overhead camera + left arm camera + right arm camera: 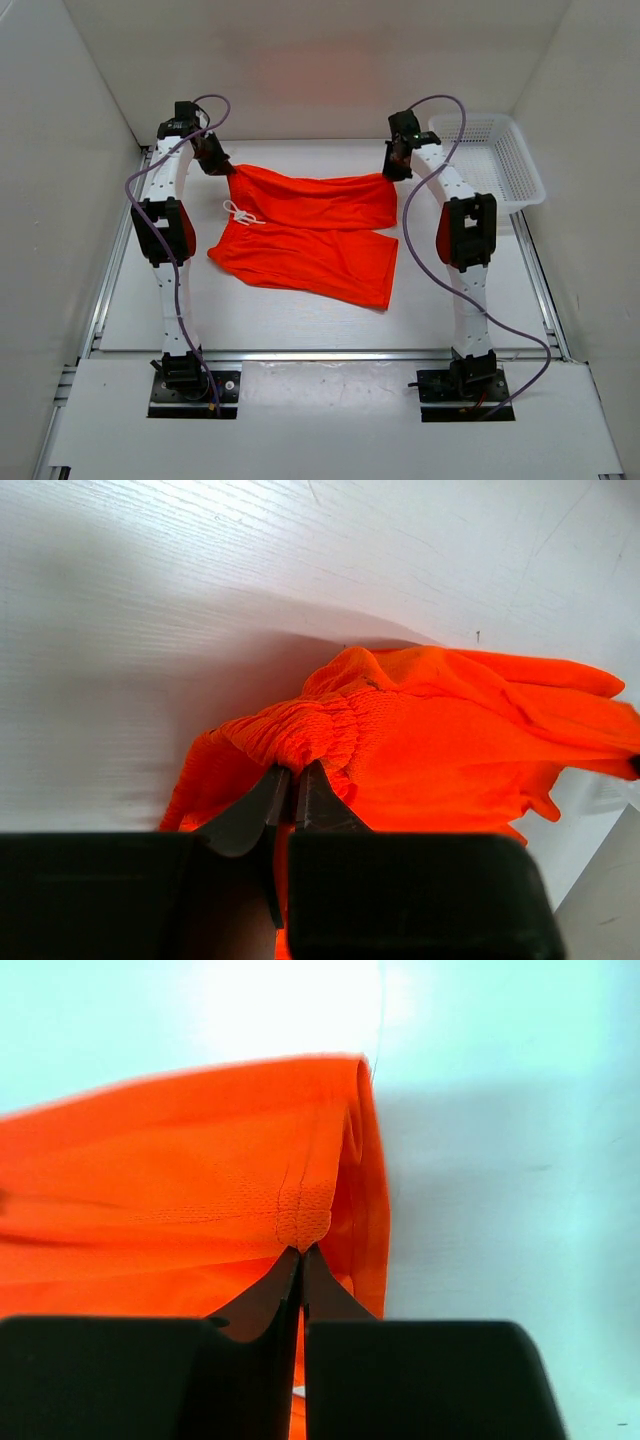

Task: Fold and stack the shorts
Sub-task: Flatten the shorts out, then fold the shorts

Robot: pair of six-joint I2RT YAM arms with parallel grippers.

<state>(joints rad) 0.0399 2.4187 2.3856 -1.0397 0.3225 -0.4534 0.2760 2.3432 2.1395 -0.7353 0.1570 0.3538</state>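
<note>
The orange-red shorts (310, 235) lie spread on the white table, one leg near me, the other stretched along the far side. A white drawstring (238, 213) shows at the waist on the left. My left gripper (222, 165) is shut on the gathered waistband at the far left corner, which bunches at its tips in the left wrist view (293, 770). My right gripper (393, 172) is shut on the far right leg hem, pinched by a seam in the right wrist view (301, 1250). Both corners are lifted slightly off the table.
A white mesh basket (495, 160) stands at the far right, just beyond the right arm. White walls close in the table on the left, back and right. A metal rail (320, 355) runs along the near edge.
</note>
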